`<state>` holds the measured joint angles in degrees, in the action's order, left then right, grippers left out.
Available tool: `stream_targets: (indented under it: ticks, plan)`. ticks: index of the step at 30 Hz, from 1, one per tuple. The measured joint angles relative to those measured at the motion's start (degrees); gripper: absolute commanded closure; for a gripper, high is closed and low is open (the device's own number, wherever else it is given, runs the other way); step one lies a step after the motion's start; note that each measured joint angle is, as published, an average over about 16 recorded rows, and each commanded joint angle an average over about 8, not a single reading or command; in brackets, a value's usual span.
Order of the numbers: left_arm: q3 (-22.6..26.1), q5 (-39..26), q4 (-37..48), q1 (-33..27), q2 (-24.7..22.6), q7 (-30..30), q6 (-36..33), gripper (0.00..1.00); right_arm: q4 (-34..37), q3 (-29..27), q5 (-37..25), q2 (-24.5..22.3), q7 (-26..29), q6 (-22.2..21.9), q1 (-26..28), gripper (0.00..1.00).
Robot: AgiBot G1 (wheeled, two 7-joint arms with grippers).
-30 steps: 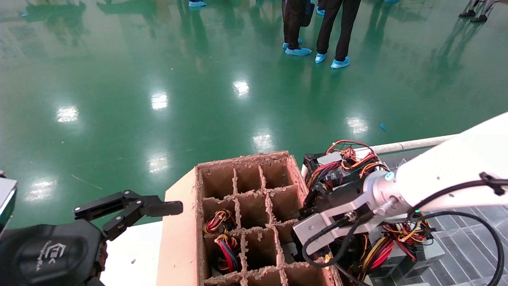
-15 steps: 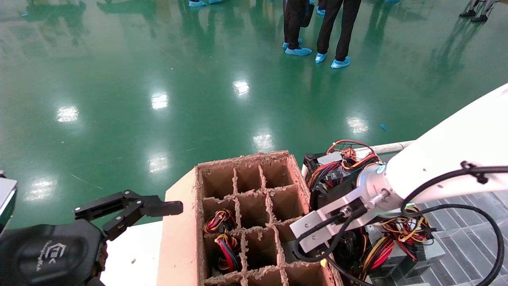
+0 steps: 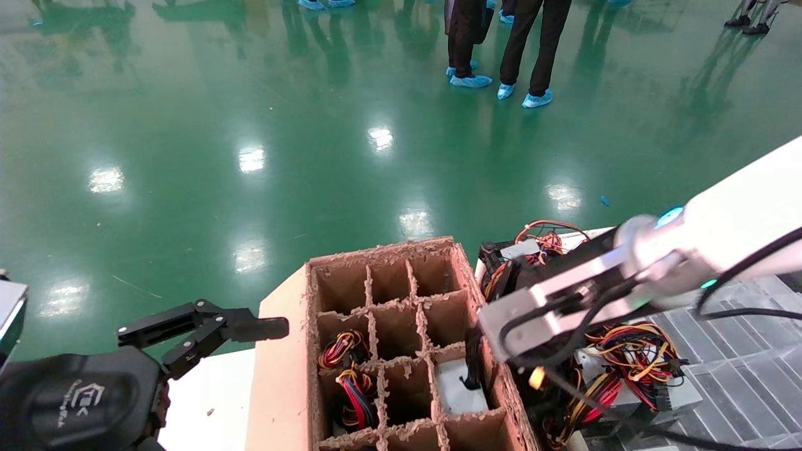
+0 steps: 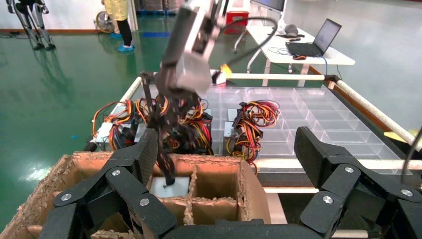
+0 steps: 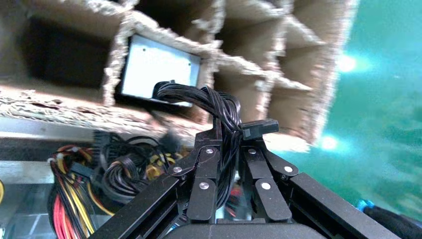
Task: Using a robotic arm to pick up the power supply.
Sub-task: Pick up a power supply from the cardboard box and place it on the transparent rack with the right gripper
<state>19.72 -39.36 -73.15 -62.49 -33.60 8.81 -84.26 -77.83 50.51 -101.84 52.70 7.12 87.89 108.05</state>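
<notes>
The power supply [image 3: 460, 393] shows as a light-grey metal face inside a right-hand cell of the cardboard box [image 3: 282, 376]. Its black cable bundle [image 5: 219, 107] runs up from the box face [image 5: 157, 69] into my right gripper [image 5: 229, 137], which is shut on the bundle. The robotic arm [image 3: 720, 232] reaches in from the right, and its silver bracket [image 3: 551, 307] hangs over the box's right edge. In the left wrist view the grey face [image 4: 169, 186] lies below that bracket. My left gripper [image 3: 250, 327] is parked open at the lower left, beside the box.
Two neighbouring cells hold red-yellow wire bundles [image 3: 351, 369]. Grey boxes with coloured wires [image 3: 626, 357] crowd the clear compartment tray [image 3: 745, 382] on the right. People [image 3: 526, 50] stand far off on the green floor. A table with a laptop [image 4: 318, 40] stands beyond the tray.
The right arm has moved up, lifting the bracket higher above the box. The grey face with its black cable now shows there. The left arm has not moved.
</notes>
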Motion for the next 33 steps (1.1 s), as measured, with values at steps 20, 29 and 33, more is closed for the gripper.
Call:
stream_targets:
  ticks: [20,29,33]
  plan:
    - [0.0,0.0,0.0,0.0,0.0,0.0,0.0,0.00,0.9,-6.6,-9.6,-7.7,0.2,-15.7,10.6,1.00]
    - [0.0,0.0,0.0,0.0,0.0,0.0,0.0,0.00,5.1,-6.6,-16.1,-7.1,-2.1,-22.9,10.5,1.00]
    - [0.0,0.0,0.0,0.0,0.0,0.0,0.0,0.00,8.0,-6.2,-17.3,-6.9,-4.6,-25.1,10.2,1.00]
